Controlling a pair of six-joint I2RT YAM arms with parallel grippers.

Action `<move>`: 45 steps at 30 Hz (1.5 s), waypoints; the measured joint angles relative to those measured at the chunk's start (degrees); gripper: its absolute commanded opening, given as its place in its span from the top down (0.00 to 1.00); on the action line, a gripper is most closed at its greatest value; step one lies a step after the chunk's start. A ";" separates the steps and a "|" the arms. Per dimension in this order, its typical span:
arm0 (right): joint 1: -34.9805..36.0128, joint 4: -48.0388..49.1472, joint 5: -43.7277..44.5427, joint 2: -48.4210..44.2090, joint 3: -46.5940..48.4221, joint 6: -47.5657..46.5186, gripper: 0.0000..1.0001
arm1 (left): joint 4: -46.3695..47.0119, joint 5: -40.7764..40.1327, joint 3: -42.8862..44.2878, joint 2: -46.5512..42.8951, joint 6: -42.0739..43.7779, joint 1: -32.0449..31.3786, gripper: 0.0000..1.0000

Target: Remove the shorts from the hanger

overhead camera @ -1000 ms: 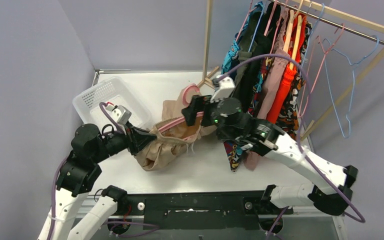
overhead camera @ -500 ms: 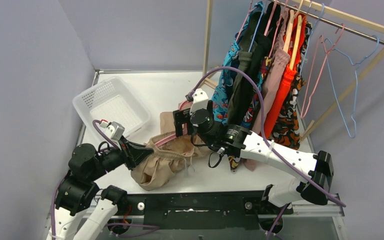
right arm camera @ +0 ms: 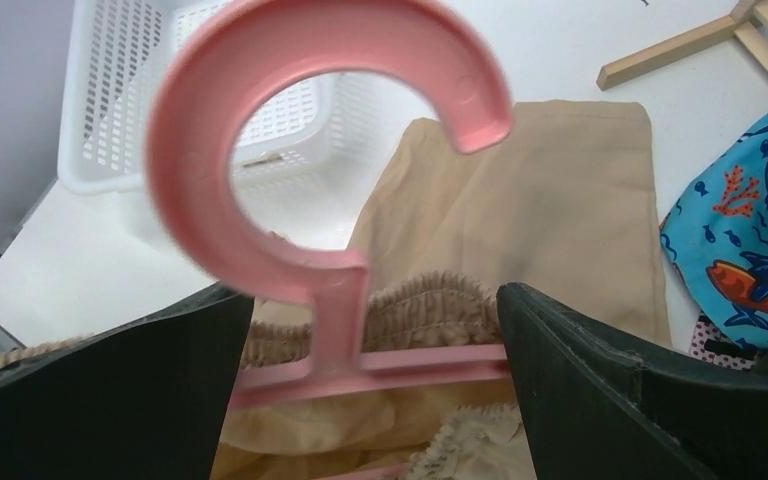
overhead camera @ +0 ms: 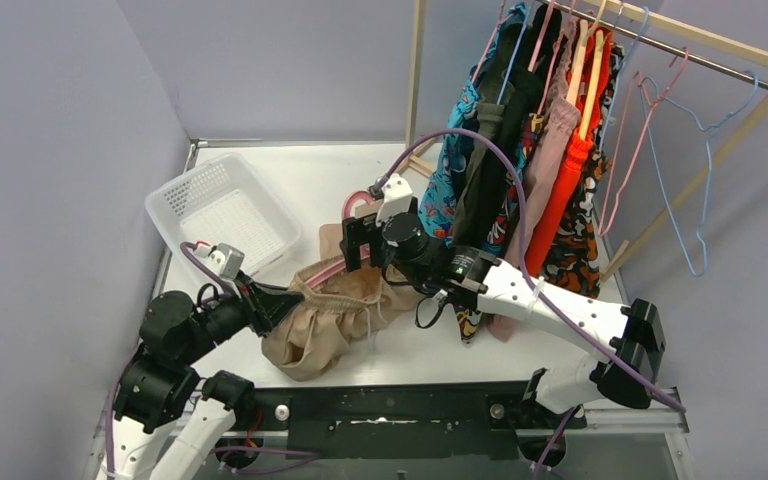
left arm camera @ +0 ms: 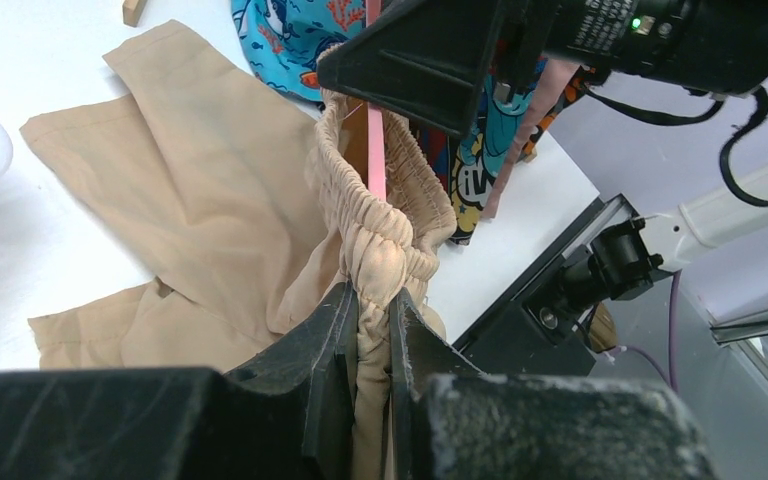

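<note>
Tan shorts (overhead camera: pixel 325 310): held up by the waistband above the table (overhead camera: pixel 300 180), between the two arms, with the legs spread flat toward the white basket (overhead camera: pixel 175 195)
Pink hanger (right arm camera: pixel 336 310): its bar ran inside the gathered waistband, and its hook stood free above the cloth
Left gripper (left arm camera: pixel 368 330): nearly closed, pinching a bunched fold of the elastic waistband where it wrapped the bar
Right gripper (right arm camera: pixel 375 340): jaws spread wide, one on each side of the hanger's neck below the hook; no contact showed, so it held nothing
Step in hand: probably fixing the hanger so the waistband could be slipped off its end
Doing it well: the right jaws should close squarely on the neck and hold it steady. The left should then draw the band along the bar and past its tip, not across it, stretching the elastic enough to clear the shoulder
Risk: with the hanger loose, a pull would likely drag hanger and cloth together
Rack (overhead camera: pixel 700 40): the other shorts (overhead camera: pixel 520 150) hung there, just beside the right arm
</note>
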 measured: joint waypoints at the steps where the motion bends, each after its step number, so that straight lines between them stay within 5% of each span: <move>1: -0.66 0.28 -0.57 0.00 -0.28 0.00 0.02 | 0.07 -0.02 -0.11 -0.22 -0.09 0.00 1.00; 15: -2.75 5.70 -6.23 -1.49 -5.90 0.02 0.02 | -0.50 -0.31 -1.01 -0.50 -0.68 0.00 1.00; 17: -2.75 6.29 -6.56 -1.51 -6.14 0.02 0.87 | -0.48 -0.48 -0.98 -0.50 -0.68 0.00 1.00; 19: -2.78 8.41 -7.30 -2.10 -7.58 -0.31 1.00 | -0.48 -0.79 -0.98 -0.50 -0.70 0.00 1.00; 20: -2.75 10.38 -9.40 -2.69 -8.79 0.37 0.88 | -0.09 -0.96 -1.07 -0.39 -0.74 0.00 1.00; 21: -2.47 11.54 -8.76 -3.17 -9.57 0.94 0.65 | -0.68 -0.70 -1.05 -0.24 -0.87 -0.07 1.00; 23: -2.93 12.52 -10.40 -4.02 -10.21 -0.33 0.53 | -0.17 -0.61 -1.05 -0.39 -1.03 -0.07 1.00; 24: -3.06 12.48 -10.43 -4.26 -10.21 1.01 0.60 | 0.02 -0.63 -1.05 -0.39 -1.03 -0.07 1.00; 25: -3.17 12.44 -10.56 -4.28 -10.19 2.75 0.77 | 0.00 -1.01 -1.05 -0.48 -1.07 -0.04 1.00; 28: -3.61 11.65 -11.54 -4.24 -10.19 7.37 0.97 | 0.22 -1.27 -1.05 -0.50 -1.07 0.00 1.00; 36: -3.63 10.16 -11.15 -4.24 -10.14 9.57 1.00 | 0.24 -1.01 -1.05 -0.57 -1.14 0.00 1.00; 41: -3.08 8.44 -9.84 -4.24 -9.44 9.86 1.00 | -0.59 -1.11 -0.68 -0.35 -0.90 0.00 0.64; 45: -2.71 5.44 -6.47 -4.28 -9.35 10.45 1.00 | -2.78 -2.67 1.88 -0.24 -0.22 0.00 0.50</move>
